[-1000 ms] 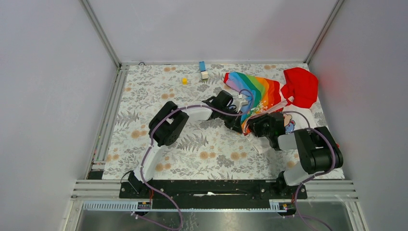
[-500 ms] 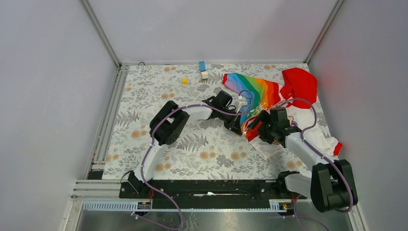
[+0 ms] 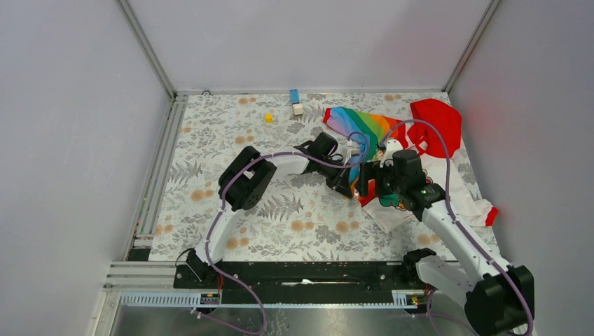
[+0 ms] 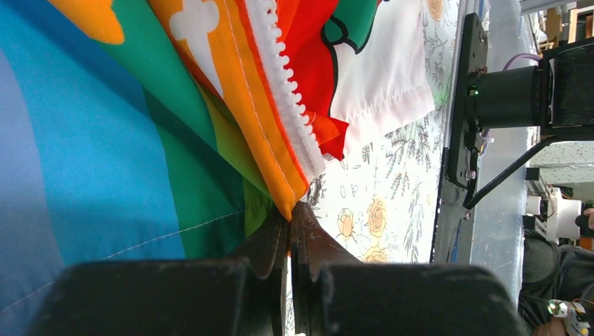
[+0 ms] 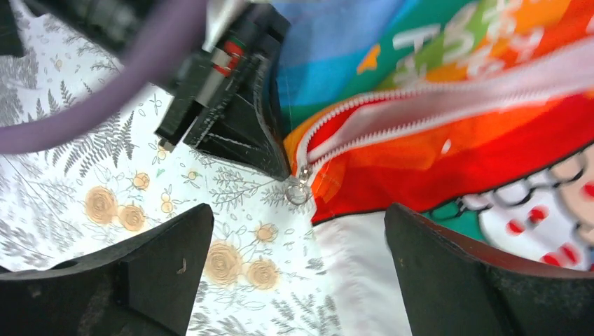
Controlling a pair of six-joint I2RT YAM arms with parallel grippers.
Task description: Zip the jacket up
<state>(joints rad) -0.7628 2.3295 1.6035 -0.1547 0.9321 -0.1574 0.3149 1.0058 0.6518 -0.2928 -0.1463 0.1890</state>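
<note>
The jacket (image 3: 392, 140) lies at the back right of the table, rainbow panel to the left, red hood (image 3: 438, 124) behind, white body (image 3: 459, 192) to the right. My left gripper (image 3: 347, 185) is shut on the orange corner of the jacket's hem (image 4: 293, 199), next to the white zipper teeth (image 4: 284, 84). The right gripper (image 5: 298, 211) is open wide well above the table. The zipper's slider with its ring pull (image 5: 298, 190) sits at the bottom of the zipper, just ahead of the gap between the right fingers, touching neither. The left fingers (image 5: 242, 136) show right beside it.
A small yellow cube (image 3: 268, 117) and a blue and white block (image 3: 295, 102) lie near the back edge of the flower-patterned table (image 3: 280, 210). Grey walls close in the sides and back. A red cuff (image 3: 493, 214) lies near the right wall.
The right gripper has opened wide. The right arm has unfolded from its crouch and now reaches up over the jacket. The left gripper has kept its hold on the hem.
</note>
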